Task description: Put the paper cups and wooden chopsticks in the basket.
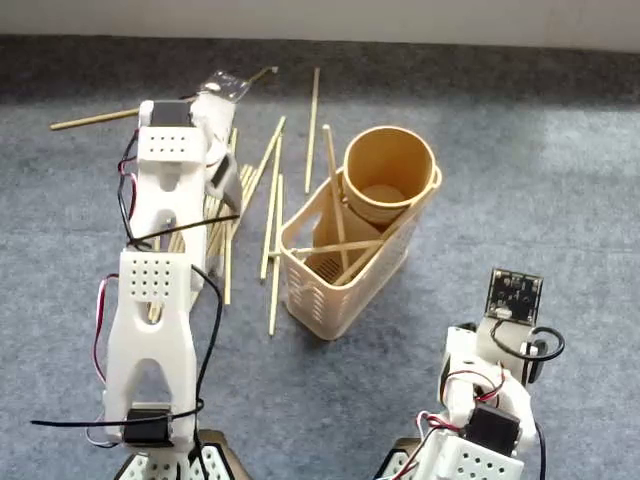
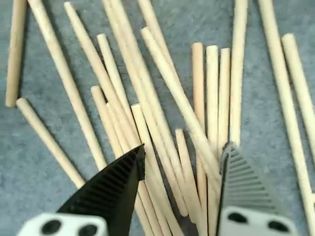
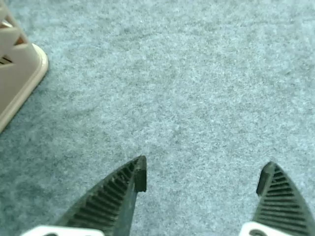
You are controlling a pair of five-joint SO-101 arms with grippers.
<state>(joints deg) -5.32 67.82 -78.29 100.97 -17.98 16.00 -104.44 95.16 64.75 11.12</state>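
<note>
Several wooden chopsticks (image 2: 147, 98) lie in a loose pile on the grey carpet. My left gripper (image 2: 183, 150) hovers open just above them, with a few sticks showing between its fingers. From above, the left arm (image 1: 170, 170) covers part of that pile of chopsticks (image 1: 272, 205). To the right of the pile stands the cream basket (image 1: 315, 300). It holds a tan paper cup (image 1: 388, 175) at its far end and a few chopsticks (image 1: 335, 190) leaning inside. My right gripper (image 3: 204, 167) is open over bare carpet, near a corner of the basket (image 3: 19, 73).
One stray chopstick (image 1: 95, 120) lies far left, and another chopstick (image 1: 313, 115) lies behind the basket. The right arm (image 1: 500, 370) sits at the near right. A darker carpet strip runs along the far edge.
</note>
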